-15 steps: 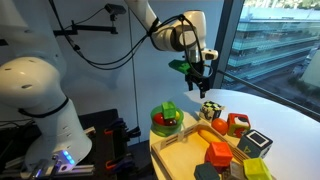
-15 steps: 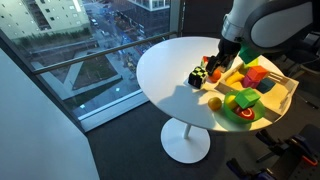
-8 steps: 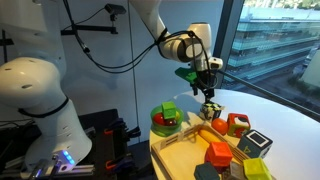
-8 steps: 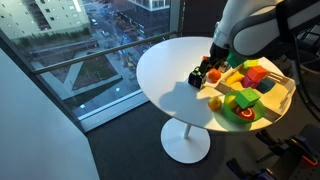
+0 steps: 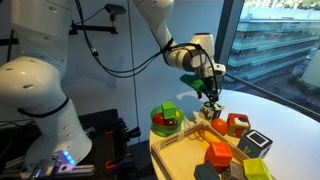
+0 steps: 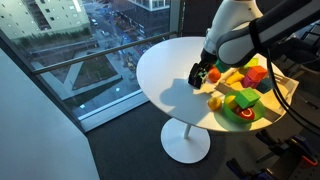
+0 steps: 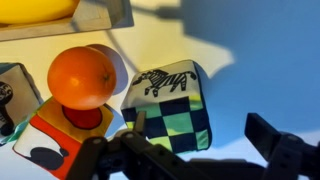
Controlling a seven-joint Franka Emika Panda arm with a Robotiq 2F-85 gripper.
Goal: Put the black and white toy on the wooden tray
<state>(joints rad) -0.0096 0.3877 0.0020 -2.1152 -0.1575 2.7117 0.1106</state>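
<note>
An orange ball (image 7: 82,78) is sitting at 9 o'clock of the black and white toy (image 7: 170,105), almost touching it, beside a red and white block (image 7: 45,150). The wooden tray (image 7: 95,18) is showing its rim at 11 o'clock, with something yellow (image 7: 35,8) lying inside. The toy is resting on the white table (image 6: 165,70) just outside the tray, showing a zebra picture and a dark checkered face. The gripper (image 5: 210,99) is hanging right over it, its fingers (image 7: 280,145) spread wide and gripping nothing.
</note>
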